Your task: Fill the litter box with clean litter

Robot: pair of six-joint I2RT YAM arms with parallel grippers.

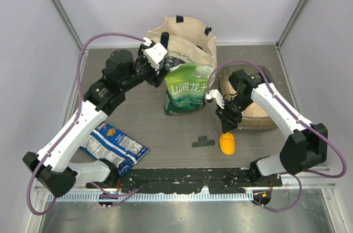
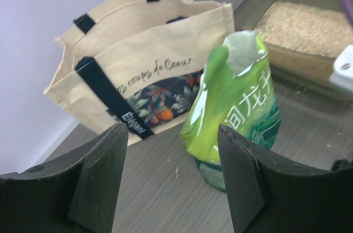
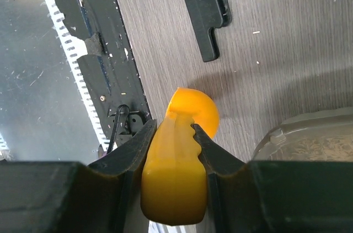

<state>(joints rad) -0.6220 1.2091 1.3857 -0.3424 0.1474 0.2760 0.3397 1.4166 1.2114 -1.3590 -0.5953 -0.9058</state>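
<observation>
Two fingers of the right pincer (image 3: 172, 129) are pinching the ribbed handle of a yellow plastic scoop (image 3: 190, 109). They are nearly shut on it, with the bowl pointing out past the fingertips over the surface (image 3: 287, 51). The scoop is looking light and stiff, and the ribs should be helping against slip. Just beside this pincer the litter box (image 3: 292, 122) is sitting, with pale clean litter (image 3: 322, 147) lying in it. The granules are fine and loose, so they are likely to pour fast and scatter. A black clip (image 3: 204, 12) is lying farther out. The left pincer (image 2: 172, 133) is gaping wide, holding nothing, and facing the open green pouch (image 2: 237, 106) with the canvas tote bag (image 2: 154, 62) behind it. The pouch is looking soft and crinkly; gripping its side below the torn mouth seems safest.
</observation>
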